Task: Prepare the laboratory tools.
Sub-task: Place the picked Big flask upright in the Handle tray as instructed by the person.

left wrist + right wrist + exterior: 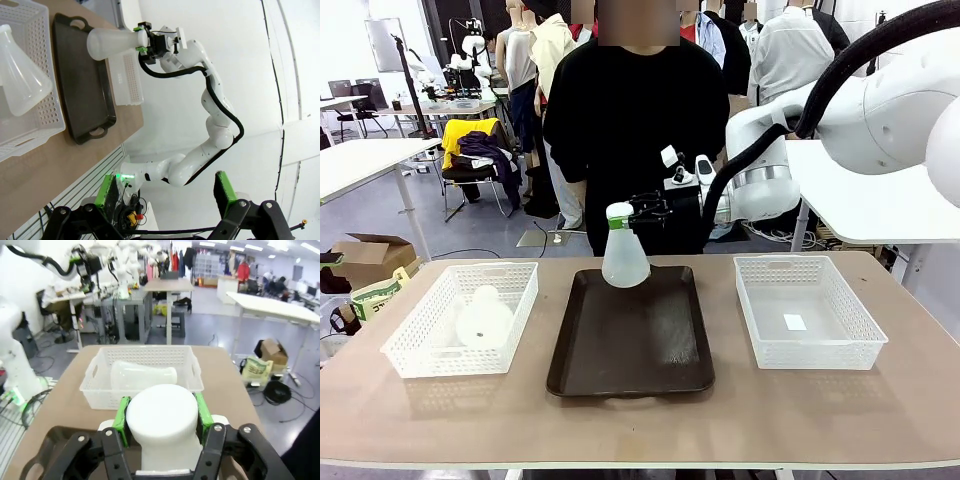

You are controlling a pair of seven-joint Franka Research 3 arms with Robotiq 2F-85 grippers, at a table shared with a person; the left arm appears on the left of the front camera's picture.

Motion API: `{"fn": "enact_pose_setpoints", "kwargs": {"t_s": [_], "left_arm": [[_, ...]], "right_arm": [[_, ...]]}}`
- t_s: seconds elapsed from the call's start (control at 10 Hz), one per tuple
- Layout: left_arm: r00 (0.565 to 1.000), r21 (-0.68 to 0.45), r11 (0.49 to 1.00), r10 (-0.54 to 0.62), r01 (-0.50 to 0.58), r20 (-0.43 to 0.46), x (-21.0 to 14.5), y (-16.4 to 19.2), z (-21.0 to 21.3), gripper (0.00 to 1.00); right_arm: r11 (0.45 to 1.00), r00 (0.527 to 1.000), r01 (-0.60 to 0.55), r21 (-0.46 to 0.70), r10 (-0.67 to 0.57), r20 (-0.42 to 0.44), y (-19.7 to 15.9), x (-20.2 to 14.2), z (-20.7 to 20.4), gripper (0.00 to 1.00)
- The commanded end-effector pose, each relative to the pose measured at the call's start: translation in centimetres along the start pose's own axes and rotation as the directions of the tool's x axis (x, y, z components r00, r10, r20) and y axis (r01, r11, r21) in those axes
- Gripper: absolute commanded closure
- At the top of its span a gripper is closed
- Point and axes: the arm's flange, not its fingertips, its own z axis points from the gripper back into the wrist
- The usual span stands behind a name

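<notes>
The right gripper (626,213) clamps the upright flask (625,265) by its neck at the tray's (650,350) 12 o'clock; the left wrist view shows the left gripper (165,192) spread wide.

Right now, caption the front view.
Right gripper clamps first flask by neck at the tray; second flask lies in left basket.

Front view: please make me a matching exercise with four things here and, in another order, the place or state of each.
1. upright frosted-white conical flask
2. second frosted-white conical flask
3. dark brown rectangular tray
4. right white mesh plastic basket

a. lying in the left white mesh plastic basket
b. holding a small white slip
c. neck gripped by the right gripper
d. between the two baskets

Pairs: 1-c, 2-a, 3-d, 4-b
</notes>
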Motion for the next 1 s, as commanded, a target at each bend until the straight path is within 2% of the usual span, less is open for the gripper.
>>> {"fn": "enact_pose_setpoints", "kwargs": {"t_s": [0.0, 0.4, 0.9], "left_arm": [[1.0, -0.003, 1.0, -0.006, 0.005, -0.006, -0.2, -0.1, 0.3, 0.0], [1.0, -0.003, 1.0, -0.006, 0.005, -0.006, -0.2, -0.1, 0.3, 0.0], [1.0, -0.003, 1.0, -0.006, 0.005, -0.006, -0.2, -0.1, 0.3, 0.0]], "right_arm": [[1.0, 0.997, 0.011, -0.001, -0.011, 0.075, -0.4, -0.9, 0.4, 1.0], [0.997, 0.985, 0.068, -0.031, -0.062, 0.161, -1.0, -3.5, 1.0, 1.0], [0.992, 0.987, 0.126, -0.021, -0.123, 0.108, -0.9, -6.1, 0.9, 1.0]]}}
